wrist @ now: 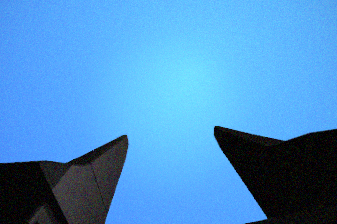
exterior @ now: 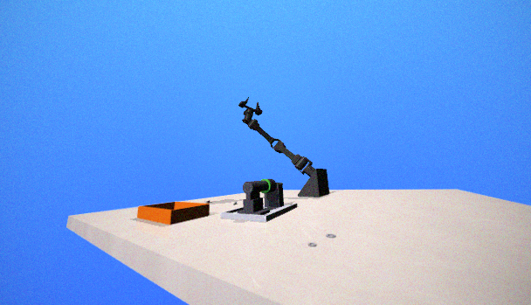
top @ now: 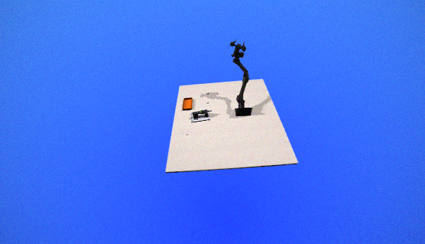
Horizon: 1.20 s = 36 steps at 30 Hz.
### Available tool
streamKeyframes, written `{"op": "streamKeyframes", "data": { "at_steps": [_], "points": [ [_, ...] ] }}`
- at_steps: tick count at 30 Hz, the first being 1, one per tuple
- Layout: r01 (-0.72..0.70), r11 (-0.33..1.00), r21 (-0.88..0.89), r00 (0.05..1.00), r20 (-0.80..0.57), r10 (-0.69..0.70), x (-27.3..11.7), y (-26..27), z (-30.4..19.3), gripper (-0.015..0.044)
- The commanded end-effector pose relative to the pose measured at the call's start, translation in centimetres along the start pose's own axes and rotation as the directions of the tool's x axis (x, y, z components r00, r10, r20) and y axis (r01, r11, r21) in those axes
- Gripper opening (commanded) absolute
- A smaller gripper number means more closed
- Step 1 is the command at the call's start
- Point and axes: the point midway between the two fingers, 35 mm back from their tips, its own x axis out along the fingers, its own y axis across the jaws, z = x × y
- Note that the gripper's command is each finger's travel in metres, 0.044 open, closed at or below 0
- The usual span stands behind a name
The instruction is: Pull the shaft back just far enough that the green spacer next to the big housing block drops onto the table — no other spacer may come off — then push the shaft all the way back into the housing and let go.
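Observation:
A dark shaft assembly lies level across dark blocks on a white-rimmed base. A green spacer is around the shaft, close to the dark block on the robot's side. In the top view the green is only a tiny spot. Other spacers cannot be told apart from the dark parts. My gripper is open and empty, raised high above the table and well away from the shaft. The wrist view shows only blue background between the fingers.
An orange open box stands beside the fixture, near the table's edge. Two small grey rings lie flat on the table. Small dark bits lie behind the fixture in the top view.

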Motion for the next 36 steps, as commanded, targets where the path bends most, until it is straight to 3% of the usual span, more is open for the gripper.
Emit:
{"op": "streamKeyframes", "data": {
  "at_steps": [1, 6, 12, 21, 29, 36],
  "points": [
    [0.006, 1.000, 0.010, 1.000, 0.002, -0.006, 0.0, -0.2, -0.1, 0.0426],
    [0.146, 0.952, 0.270, 0.986, 0.037, -0.162, -1.2, -6.1, -3.9, 0.0440],
    [0.306, 0.776, 0.551, 0.925, 0.021, -0.380, -4.0, -12.9, -9.9, 0.0440],
    [0.426, 0.517, 0.743, 0.812, -0.062, -0.581, -8.2, -18.1, -16.7, 0.0440],
    [0.442, 0.100, 0.892, 0.609, -0.216, -0.763, -14.8, -22.3, -27.1, 0.0440],
    [0.349, -0.222, 0.910, 0.368, -0.351, -0.861, -22.1, -23.5, -35.8, 0.0440]
  ]
}}
